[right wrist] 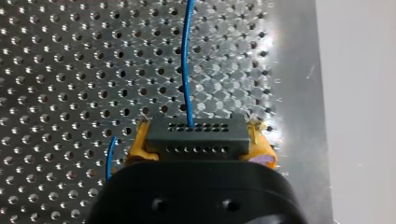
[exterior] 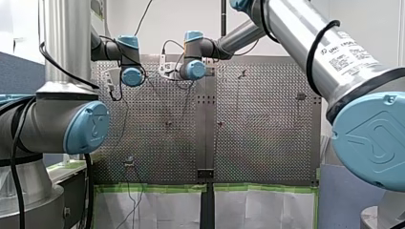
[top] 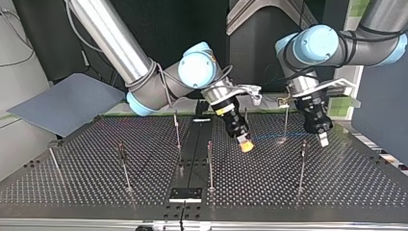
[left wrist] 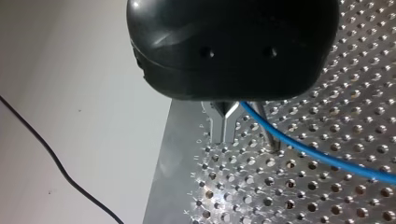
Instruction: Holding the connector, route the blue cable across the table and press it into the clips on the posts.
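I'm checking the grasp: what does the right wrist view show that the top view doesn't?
Only the right wrist view clearly shows the black connector clamped between the yellow pads of my right gripper, with the blue cable leaving it. Only the top view shows my left gripper and the upright posts. Both show my right gripper's yellow pads and the perforated table.

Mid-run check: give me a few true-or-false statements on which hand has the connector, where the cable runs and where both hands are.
1. My right hand clamps the dark connector between yellow pads. True.
2. The blue cable runs from the connector ahead over the perforated table. True.
3. My left hand holds a second connector. False: the left wrist view shows only the cable passing by it.
4. In the top view both hands hang over the table's left half. False: both are right of the middle.
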Controlling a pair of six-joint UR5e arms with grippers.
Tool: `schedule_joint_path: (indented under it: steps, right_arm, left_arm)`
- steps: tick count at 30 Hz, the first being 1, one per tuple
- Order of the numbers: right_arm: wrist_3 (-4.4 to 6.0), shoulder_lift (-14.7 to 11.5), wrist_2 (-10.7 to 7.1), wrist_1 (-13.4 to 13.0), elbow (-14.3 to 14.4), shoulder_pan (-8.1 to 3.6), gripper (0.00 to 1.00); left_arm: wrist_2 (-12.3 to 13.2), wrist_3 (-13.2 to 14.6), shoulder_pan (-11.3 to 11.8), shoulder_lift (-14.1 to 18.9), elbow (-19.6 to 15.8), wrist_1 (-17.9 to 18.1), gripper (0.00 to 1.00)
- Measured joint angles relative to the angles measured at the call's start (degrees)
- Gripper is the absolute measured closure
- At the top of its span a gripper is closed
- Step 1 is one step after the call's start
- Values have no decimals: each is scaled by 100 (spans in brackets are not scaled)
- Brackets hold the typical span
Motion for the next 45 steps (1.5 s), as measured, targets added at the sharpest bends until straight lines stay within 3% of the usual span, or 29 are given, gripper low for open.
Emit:
schedule_joint_path:
  steps: [12, 31, 42, 43, 44, 45]
  right_arm:
    - [-4, 122, -29, 5, -221, -23, 100]
    - [-131, 132, 113, 59, -321, -88, 100]
    - [-167, 131, 175, 79, -374, -92, 100]
    - [-170, 131, 205, 86, -376, -91, 100]
    - [-179, 131, 257, 95, -379, -92, 100]
    - [-186, 131, 299, 101, -380, -94, 100]
  left_arm:
    - [416, -175, 286, -173, 155, 117, 100]
    - [1198, -493, 729, -944, 532, 506, 100]
    - [1272, -756, 823, -1012, 540, 462, 100]
    - [1256, -813, 815, -1012, 541, 433, 96]
    - [1243, -856, 808, -1012, 541, 409, 85]
    - [1231, -897, 799, -1013, 541, 380, 85]
